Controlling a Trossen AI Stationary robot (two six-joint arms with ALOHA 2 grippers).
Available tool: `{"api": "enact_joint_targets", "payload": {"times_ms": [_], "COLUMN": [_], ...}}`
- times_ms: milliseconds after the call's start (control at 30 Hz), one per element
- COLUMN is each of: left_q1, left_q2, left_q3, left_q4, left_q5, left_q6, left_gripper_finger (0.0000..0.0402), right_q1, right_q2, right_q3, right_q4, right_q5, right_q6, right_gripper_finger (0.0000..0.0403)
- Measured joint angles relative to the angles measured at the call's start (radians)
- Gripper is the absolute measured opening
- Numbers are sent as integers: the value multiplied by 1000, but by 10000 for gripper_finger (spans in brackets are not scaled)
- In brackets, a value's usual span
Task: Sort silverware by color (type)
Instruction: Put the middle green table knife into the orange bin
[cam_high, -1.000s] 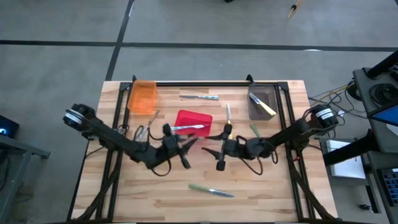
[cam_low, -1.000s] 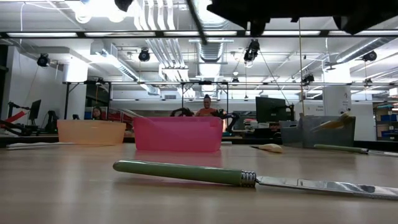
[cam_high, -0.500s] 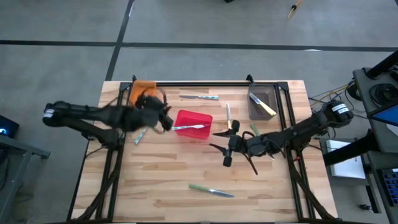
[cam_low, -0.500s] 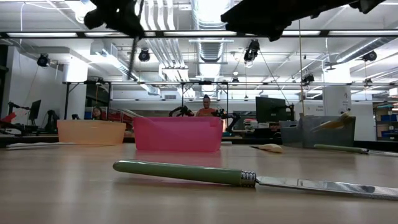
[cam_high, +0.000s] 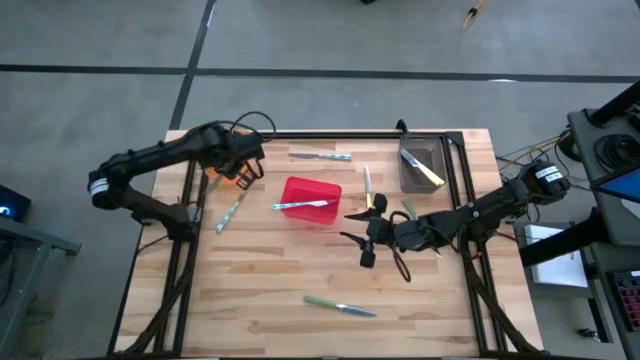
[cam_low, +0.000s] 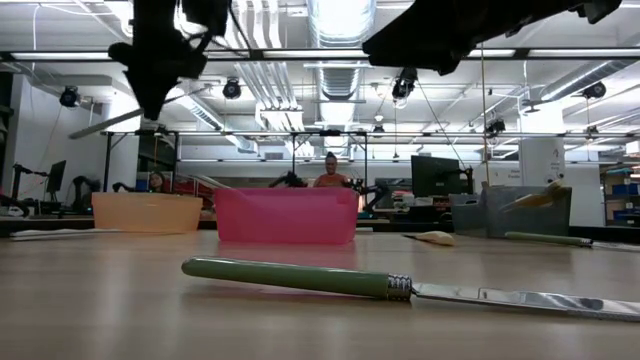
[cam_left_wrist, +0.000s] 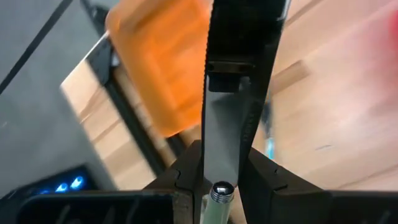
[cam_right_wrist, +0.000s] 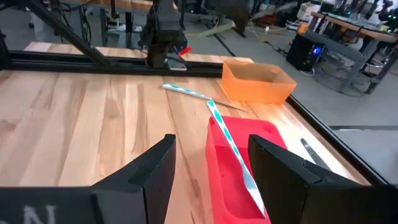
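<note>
The left gripper (cam_high: 243, 170) is hanging over the near edge of the orange bin (cam_high: 222, 150) at the table's back left, its fingers (cam_left_wrist: 264, 93) clenched on a green-handled knife (cam_left_wrist: 222, 134); in the left wrist view the blade is running up between the two fingers and the metal ferrule and pale green handle are showing at the gripper's base. From above, the knife is trailing down and away from the gripper toward the table's left side.

The right gripper (cam_high: 366, 238) is hovering near the middle of the wooden table (cam_high: 260, 300), just right of the red bin (cam_high: 311, 202), with its fingers (cam_right_wrist: 155, 168) partly open and gripping nothing. A blue-handled knife (cam_high: 300, 204) is lying across the red bin's rim.

Other silverware is lying apart: a blue-handled utensil (cam_high: 320, 155) near the back rail, a yellow-handled utensil (cam_high: 367, 184) right of the red bin, a green-handled piece (cam_high: 408, 210) beside the right arm, a yellow-handled piece (cam_high: 426, 172) in the grey bin (cam_high: 421, 166), and a green-handled knife (cam_high: 339, 306) near the front edge.
</note>
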Motion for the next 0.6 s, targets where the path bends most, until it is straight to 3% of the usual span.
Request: {"api": "enact_joint_targets", "payload": {"times_ms": [600], "left_q1": [391], "left_q2": [151], "left_q3": [-31], "left_q4": [-4], "left_q5": [33], "left_q6": [265], "left_gripper_finger": [54], "right_q1": [0], "right_q2": [12], "right_q3": [0], "right_q4": [-35], "right_q5": [-1], "right_q6": [-12], "right_gripper_finger": [192]}}
